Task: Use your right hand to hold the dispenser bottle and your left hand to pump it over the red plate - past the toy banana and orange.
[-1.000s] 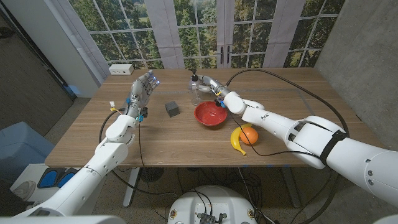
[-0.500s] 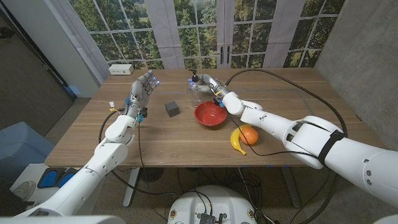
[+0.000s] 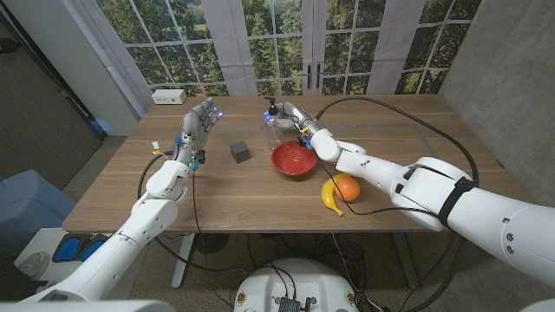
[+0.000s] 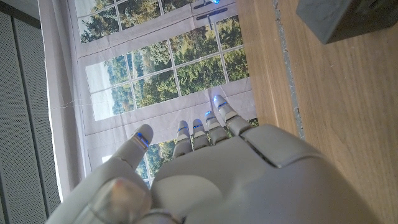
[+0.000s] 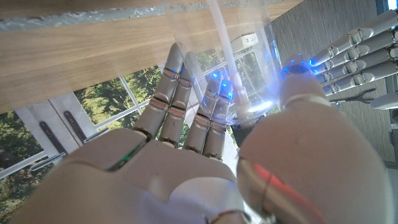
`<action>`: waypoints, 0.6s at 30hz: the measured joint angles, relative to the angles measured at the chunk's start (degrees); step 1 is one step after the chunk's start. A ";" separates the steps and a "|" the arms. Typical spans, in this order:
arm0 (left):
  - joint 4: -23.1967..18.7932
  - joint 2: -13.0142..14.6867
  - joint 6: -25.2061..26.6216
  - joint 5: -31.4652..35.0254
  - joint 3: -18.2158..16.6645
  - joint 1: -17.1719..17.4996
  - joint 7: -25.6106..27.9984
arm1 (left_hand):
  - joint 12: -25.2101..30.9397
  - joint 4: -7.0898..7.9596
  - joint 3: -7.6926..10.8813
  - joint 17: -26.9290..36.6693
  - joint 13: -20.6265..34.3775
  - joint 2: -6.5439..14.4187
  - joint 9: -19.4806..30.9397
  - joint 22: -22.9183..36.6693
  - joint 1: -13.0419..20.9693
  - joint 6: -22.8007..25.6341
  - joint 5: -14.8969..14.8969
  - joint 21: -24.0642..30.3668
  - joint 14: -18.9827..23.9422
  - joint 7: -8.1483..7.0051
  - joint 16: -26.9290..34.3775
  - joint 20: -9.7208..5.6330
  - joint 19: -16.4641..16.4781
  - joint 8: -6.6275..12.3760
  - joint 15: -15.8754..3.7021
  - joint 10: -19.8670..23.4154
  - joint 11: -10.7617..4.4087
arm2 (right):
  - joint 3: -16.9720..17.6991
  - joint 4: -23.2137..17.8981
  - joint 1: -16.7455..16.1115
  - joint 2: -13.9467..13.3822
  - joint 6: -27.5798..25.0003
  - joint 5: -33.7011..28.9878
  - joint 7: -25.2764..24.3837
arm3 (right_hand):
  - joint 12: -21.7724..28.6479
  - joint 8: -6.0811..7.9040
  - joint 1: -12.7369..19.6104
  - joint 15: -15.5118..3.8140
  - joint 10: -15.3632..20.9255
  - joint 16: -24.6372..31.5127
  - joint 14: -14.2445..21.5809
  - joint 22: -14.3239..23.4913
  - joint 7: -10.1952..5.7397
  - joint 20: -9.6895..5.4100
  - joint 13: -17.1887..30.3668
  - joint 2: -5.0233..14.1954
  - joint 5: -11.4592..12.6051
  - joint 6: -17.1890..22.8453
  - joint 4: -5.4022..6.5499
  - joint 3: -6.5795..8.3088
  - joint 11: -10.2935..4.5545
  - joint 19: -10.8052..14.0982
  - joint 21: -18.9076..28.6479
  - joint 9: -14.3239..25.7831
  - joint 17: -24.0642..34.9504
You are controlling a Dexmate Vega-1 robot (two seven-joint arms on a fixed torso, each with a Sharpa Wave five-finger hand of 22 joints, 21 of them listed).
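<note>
Right hand (image 3: 295,118) at the far middle of the surface (image 3: 243,195), fingers (image 5: 186,112) and thumb curled around the clear body of the dispenser bottle (image 3: 273,121); contact seems made in the right wrist view, where the transparent wall and its inner tube sit between fingers and thumb, though how firm cannot be told. Bottle upright, black pump head above the hand, base on the wood. Red plate (image 3: 293,159), really a deep red dish, just on the near side of the right hand, close to the forearm. Toy banana (image 3: 329,197) and orange (image 3: 347,187) touching each other, nearer still to the robot, beside the right forearm. Left hand (image 3: 197,127) raised above the surface, well apart from the bottle on its left side, fingers (image 4: 208,127) spread and pointing forward, holding nothing. Small dark grey block (image 3: 240,152) between the two hands, nearer the left one; its corner visible in the left wrist view beside that hand. White box (image 3: 169,96) at the far corner beyond the left hand.
</note>
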 measured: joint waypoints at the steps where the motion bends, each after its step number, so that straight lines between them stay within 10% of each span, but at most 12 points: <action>1: 0.01 0.00 -0.03 -0.01 0.00 0.01 -0.03 | 0.00 0.00 0.00 0.00 0.00 0.00 0.00 0.00 0.00 0.00 0.00 0.00 0.00 0.00 0.00 0.00 0.00 0.00 0.00 0.00 0.00 | -0.12 0.41 0.09 0.08 0.14 0.00 -0.16 | -0.01 0.00 0.01 0.00 0.12 -0.19 0.00 0.19 0.10 0.00 -0.01 -0.01 -0.21 0.10 0.00 0.00 -0.14 0.01 0.14 -0.02 0.00; 5: 0.05 0.00 -0.16 -0.05 -0.01 0.02 -0.15 | 0.00 0.00 0.00 0.00 0.00 0.00 0.00 0.00 0.00 0.00 0.00 0.00 0.00 0.00 0.00 0.00 0.00 0.00 0.00 0.00 0.00 | -0.42 1.33 0.37 0.21 0.77 -0.01 -1.03 | -0.02 0.22 0.53 0.61 0.12 -0.91 1.46 0.26 -1.59 -0.09 -0.27 -0.53 -0.21 2.57 -1.04 1.09 -0.15 0.50 1.05 -0.16 0.00; 7: 0.17 -0.01 -0.23 -0.07 -0.02 0.03 -0.21 | 0.00 0.00 0.00 0.00 0.00 0.00 0.00 0.00 0.00 0.00 0.00 0.00 0.00 0.00 0.00 0.00 0.00 0.00 0.00 0.00 0.00 | -0.56 1.63 0.54 0.24 1.62 -0.05 -2.36 | -0.25 0.40 0.53 0.33 0.12 -1.55 1.96 0.48 -2.46 -0.10 -0.33 -0.53 -0.22 3.45 0.40 2.92 -0.15 0.49 1.46 -0.16 0.01; 18: 0.68 -0.44 -0.74 -0.11 -0.03 -0.17 -0.46 | 0.00 0.00 0.00 0.00 0.00 0.00 0.00 0.00 0.00 0.00 0.00 -0.43 0.00 0.00 0.00 0.00 0.00 0.00 0.00 0.00 0.00 | -1.54 3.55 2.41 0.70 3.35 -0.39 -5.20 | -0.59 0.61 1.06 0.53 0.95 -3.07 2.16 0.75 -2.61 -0.12 -0.57 -1.05 -0.23 4.20 0.96 3.47 -0.37 0.48 3.22 -0.16 0.08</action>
